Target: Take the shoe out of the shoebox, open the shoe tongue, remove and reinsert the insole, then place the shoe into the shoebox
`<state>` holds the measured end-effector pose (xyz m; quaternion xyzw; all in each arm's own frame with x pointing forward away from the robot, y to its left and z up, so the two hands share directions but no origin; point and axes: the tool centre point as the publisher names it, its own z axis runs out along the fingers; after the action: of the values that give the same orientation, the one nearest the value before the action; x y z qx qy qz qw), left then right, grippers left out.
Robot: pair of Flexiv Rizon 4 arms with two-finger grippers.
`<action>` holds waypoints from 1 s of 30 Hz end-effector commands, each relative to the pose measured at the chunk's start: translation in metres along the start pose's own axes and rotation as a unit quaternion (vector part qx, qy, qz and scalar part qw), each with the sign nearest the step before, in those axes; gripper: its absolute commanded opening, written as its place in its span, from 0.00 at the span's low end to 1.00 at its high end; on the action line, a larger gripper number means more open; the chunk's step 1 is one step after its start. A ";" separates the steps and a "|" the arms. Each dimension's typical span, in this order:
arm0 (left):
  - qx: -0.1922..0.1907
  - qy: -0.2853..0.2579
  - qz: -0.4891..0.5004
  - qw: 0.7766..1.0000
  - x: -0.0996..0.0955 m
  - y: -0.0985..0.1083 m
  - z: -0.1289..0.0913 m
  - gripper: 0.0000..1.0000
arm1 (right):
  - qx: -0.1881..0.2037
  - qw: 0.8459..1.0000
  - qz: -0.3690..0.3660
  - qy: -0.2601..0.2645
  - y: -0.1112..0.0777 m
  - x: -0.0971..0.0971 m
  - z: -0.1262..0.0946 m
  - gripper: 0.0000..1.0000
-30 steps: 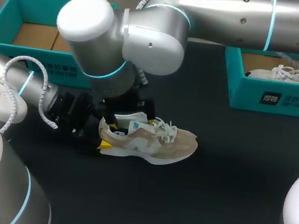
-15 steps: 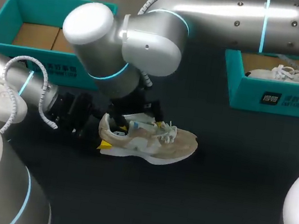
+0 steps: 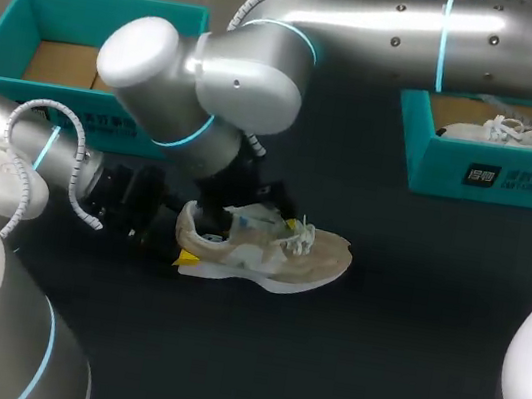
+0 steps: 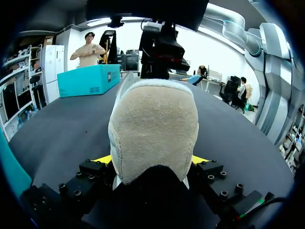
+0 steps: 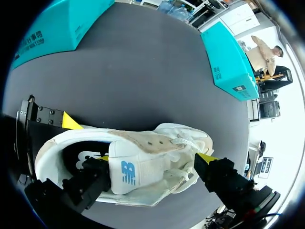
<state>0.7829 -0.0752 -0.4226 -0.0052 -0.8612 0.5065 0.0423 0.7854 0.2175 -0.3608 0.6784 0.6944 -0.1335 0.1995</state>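
Observation:
A beige and white sneaker lies on its sole on the dark table, toe to the right. My left gripper is at its heel; in the left wrist view the heel fills the space between the yellow tips, both pressed to its sides. My right gripper hangs over the shoe's mouth. In the right wrist view it stands open astride the white tongue, one finger inside the opening, the other by the laces.
A teal shoebox with a cardboard floor stands at the back left. Another teal shoebox at the back right holds a white shoe. My right arm's big elbow hangs over the table's left middle.
My right arm has shifted a little left and its gripper has sunk lower onto the shoe's tongue. The left gripper and the shoe have stayed in place.

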 end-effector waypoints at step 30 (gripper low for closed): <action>-0.003 0.000 0.000 1.000 -0.003 0.003 0.005 0.00 | 0.023 0.996 0.056 0.066 0.008 -0.046 -0.018 0.47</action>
<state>0.7830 -0.0754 -0.4225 -0.0051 -0.8612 0.5065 0.0423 0.7917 0.1922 -0.3234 0.7258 0.6627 -0.1016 0.1541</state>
